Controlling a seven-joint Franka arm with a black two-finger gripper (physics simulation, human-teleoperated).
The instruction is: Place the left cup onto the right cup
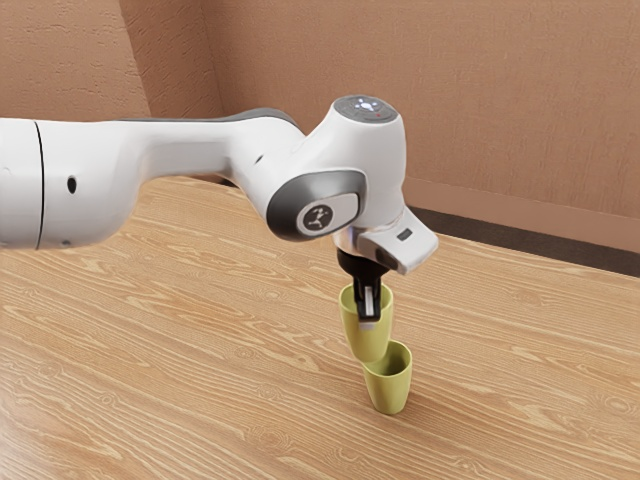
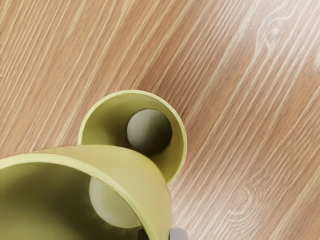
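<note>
The claw, nearly closed, grips the upper cup by its rim; the lower cup stands at its 5 o'clock, rim meeting its base.

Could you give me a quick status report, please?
Gripper shut on held cup, at its rim. Cup in the air, base by standing cup, off-centre, not nested. Nothing between them.
</note>
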